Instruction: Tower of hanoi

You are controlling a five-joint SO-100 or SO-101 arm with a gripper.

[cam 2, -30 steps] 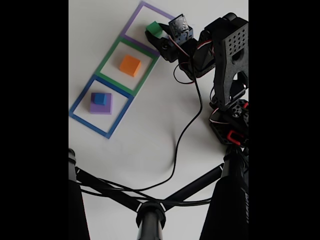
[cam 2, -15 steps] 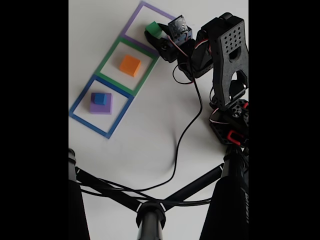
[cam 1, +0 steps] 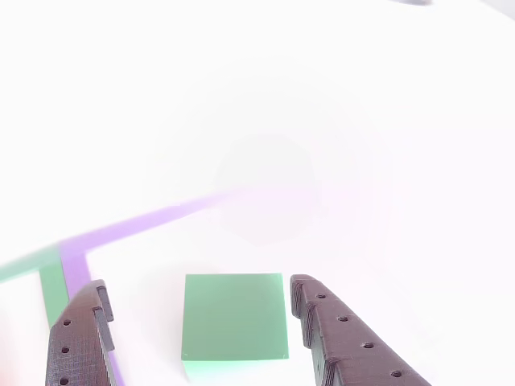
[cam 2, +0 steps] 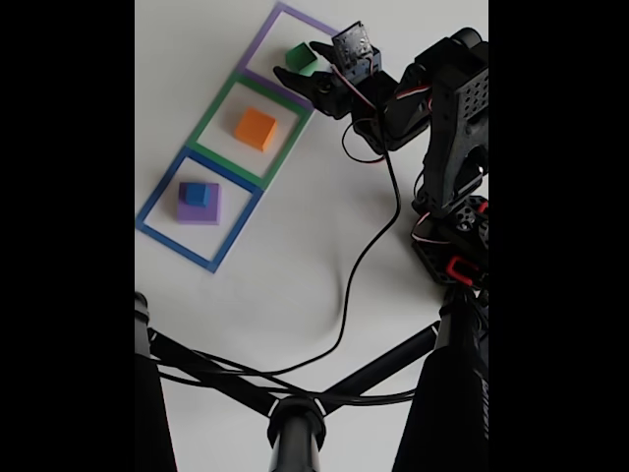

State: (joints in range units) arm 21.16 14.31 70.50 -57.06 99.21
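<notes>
A green block (cam 2: 301,59) rests on the white table inside the purple tape square (cam 2: 263,37). My gripper (cam 2: 297,59) straddles it, open, one finger (cam 2: 288,77) on each side. In the other view the green block (cam 1: 235,316) lies between the two dark fingers (cam 1: 338,338) with a gap on both sides of it, my gripper (cam 1: 199,283) low over the table. An orange block (cam 2: 256,128) sits in the green tape square. A small blue cube (cam 2: 198,193) lies on top of a purple block (cam 2: 208,210) in the blue tape square.
A black cable (cam 2: 366,256) trails from the arm across the table's middle. The arm's base (cam 2: 454,246) stands at the right. Black stand legs (cam 2: 226,379) cross the lower part of the fixed view. White table lies left of the tape squares.
The jaws have spread apart and let go of the green block, which now rests in the purple square. The wrist has shifted slightly up and to the right.
</notes>
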